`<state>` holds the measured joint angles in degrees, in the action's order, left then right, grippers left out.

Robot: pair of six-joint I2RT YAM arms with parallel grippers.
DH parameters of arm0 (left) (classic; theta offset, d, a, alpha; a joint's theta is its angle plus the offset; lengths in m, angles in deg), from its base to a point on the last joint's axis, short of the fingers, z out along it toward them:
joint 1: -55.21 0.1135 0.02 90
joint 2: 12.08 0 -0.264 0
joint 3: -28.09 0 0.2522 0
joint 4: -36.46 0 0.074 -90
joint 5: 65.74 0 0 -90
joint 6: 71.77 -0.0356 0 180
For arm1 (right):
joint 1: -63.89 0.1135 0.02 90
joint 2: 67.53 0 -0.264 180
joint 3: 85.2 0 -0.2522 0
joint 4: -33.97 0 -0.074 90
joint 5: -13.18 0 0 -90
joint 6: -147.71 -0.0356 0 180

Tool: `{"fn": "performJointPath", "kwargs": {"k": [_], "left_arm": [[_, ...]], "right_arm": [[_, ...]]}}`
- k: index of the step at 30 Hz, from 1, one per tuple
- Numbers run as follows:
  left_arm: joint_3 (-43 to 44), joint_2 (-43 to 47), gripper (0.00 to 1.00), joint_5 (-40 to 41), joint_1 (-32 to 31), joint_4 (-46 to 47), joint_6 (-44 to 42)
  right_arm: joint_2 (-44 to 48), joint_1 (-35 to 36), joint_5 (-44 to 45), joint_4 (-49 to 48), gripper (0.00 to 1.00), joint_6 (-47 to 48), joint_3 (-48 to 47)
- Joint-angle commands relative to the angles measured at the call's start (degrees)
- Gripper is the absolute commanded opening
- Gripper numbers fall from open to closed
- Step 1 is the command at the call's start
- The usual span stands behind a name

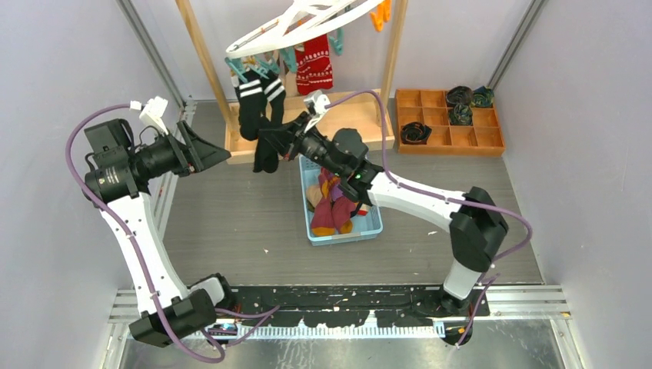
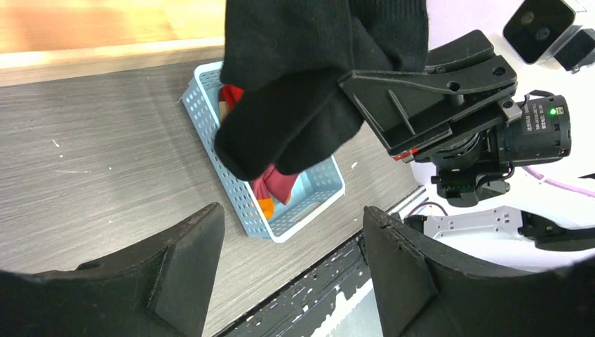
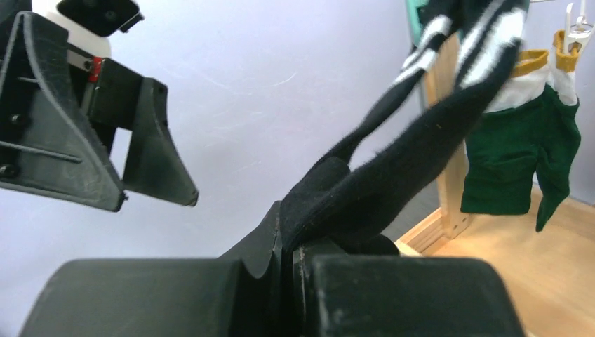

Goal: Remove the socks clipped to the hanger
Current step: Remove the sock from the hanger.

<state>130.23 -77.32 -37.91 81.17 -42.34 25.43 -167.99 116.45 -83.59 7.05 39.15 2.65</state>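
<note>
Socks (image 1: 252, 108), black with white stripes, hang clipped under the hanger (image 1: 300, 21), their lower parts pinched flat in the right gripper (image 1: 271, 141) below it. Left gripper (image 1: 209, 154) hovers spread and empty beside them; the hanger's far edge is cut off.

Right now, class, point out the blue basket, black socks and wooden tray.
blue basket (image 1: 346, 237), top view, near rim.
black socks (image 1: 250, 115), top view, leg below the stripes.
wooden tray (image 1: 464, 137), top view, empty front compartment.
</note>
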Motion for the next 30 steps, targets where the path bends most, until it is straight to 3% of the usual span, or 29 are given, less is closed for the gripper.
{"fn": "performJointPath", "kwargs": {"k": [1,8,13,16,18,19,20,25,30], "left_arm": [[1.53,2.98,0.73,-2.26,-1.31,-0.94,-0.33],[-2.77,5.00,0.71,-0.26,-5.87,6.43,5.26],[-2.69,5.05,0.69,0.37,-8.42,8.63,8.12],[-2.64,5.52,0.68,0.34,-8.98,9.10,8.35],[-2.96,5.79,0.68,0.25,-9.08,9.26,8.31],[-3.24,5.88,0.68,0.29,-9.22,9.45,8.39],[-3.56,5.90,0.68,0.29,-9.27,9.63,8.44],[-5.82,5.86,0.68,-0.13,-10.34,13.97,10.59],[-8.95,5.39,0.84,-0.85,-14.08,22.96,19.06]], "right_arm": [[7.11,-0.24,-6.35,0.90,0.01,-6.63,4.08],[12.81,-0.17,-8.42,4.14,0.18,-10.09,8.54],[15.15,-0.27,-5.50,5.20,0.20,-11.12,10.00],[15.88,-0.51,-3.36,4.50,0.29,-11.22,10.98],[15.79,-0.79,-1.90,3.52,0.18,-11.92,11.30],[15.46,-1.21,-1.69,2.46,0.06,-12.85,11.47],[15.21,-1.55,-1.72,0.84,0.01,-14.36,11.62],[14.42,-2.49,-4.49,-1.58,0.01,-19.92,11.21],[13.88,-2.52,-10.98,-4.42,0.01,-26.59,11.08]]}}
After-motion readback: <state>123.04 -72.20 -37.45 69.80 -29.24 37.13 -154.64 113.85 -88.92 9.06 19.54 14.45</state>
